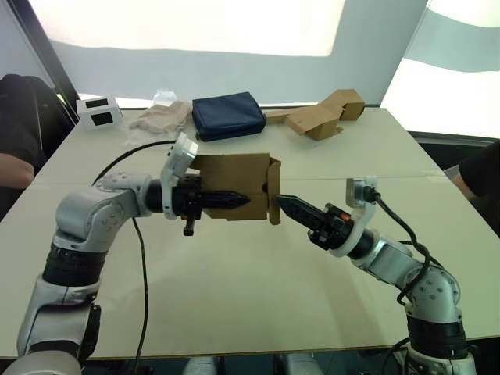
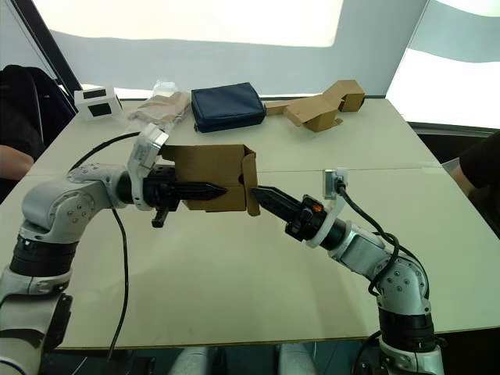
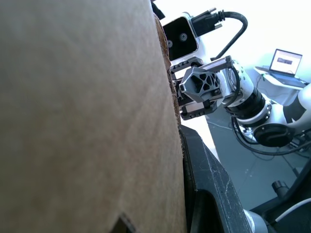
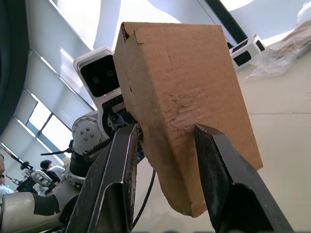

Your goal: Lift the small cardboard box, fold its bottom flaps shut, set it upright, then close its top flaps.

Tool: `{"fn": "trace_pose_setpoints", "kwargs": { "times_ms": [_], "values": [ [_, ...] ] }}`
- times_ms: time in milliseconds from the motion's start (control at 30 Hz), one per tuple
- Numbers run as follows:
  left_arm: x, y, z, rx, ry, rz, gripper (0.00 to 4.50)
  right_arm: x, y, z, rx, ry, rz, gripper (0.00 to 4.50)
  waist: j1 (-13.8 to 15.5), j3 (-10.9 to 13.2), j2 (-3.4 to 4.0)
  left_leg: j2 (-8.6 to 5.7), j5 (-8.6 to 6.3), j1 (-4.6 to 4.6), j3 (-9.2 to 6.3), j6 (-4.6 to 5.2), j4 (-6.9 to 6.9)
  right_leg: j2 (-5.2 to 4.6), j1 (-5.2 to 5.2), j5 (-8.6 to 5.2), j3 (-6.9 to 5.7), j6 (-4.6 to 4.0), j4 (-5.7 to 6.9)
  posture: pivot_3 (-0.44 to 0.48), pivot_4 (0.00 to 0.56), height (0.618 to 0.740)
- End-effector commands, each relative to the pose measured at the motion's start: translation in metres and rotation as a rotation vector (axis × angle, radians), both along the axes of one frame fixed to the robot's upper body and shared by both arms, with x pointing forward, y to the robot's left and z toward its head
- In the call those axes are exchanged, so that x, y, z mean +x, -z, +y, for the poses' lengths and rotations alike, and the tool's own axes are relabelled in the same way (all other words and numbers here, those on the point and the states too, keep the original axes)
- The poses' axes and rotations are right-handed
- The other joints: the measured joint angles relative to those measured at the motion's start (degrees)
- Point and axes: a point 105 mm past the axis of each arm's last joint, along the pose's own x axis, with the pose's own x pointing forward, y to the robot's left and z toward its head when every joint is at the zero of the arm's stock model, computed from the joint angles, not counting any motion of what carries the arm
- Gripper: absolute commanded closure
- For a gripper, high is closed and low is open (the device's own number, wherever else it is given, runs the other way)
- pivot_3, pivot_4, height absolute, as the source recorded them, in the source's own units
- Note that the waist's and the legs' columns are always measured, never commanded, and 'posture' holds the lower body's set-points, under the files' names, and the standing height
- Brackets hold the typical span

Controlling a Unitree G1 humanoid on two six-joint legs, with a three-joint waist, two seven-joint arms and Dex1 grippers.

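1. I saw the small cardboard box (image 1: 232,186) held up above the surface (image 1: 234,297), between my two arms.
2. My left gripper (image 1: 234,200) was clamped on the box, its black fingers (image 1: 223,200) lying along the near wall.
3. My right gripper (image 4: 165,145) had its fingers parted, straddling the box's right-hand end, where a short flap (image 1: 274,191) stood at the edge.
4. Well behind, a dark blue pouch (image 1: 228,116), a bent tan cardboard piece (image 1: 324,114) and a white device (image 1: 99,110) lay on the surface.
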Motion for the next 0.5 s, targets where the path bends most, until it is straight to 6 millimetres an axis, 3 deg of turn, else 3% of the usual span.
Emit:
{"fn": "trace_pose_setpoints", "kwargs": {
  "times_ms": [33,500],
  "values": [
    [-0.0031,-0.0148,-0.0024,-0.021,0.018,-0.058,4.5,-0.0021,-0.0092,-0.0016,-0.012,0.018,-0.064,2.69,0.0,0.0,0.0,0.0,0.0,0.0,0.0,0.0,0.0,0.0,0.0,0.0,0.0,0.0,0.0,0.0,0.15,0.74],
    [-0.0035,-0.0106,-0.0031,-0.011,0.014,-0.06,4.5,0.0024,-0.0116,-0.0028,-0.024,0.046,-0.083,2.69,0.0,0.0,0.0,0.0,0.0,0.0,0.0,0.0,0.0,0.0,0.0,0.0,0.0,0.0,0.0,0.0,0.15,0.74]
  ]
}}
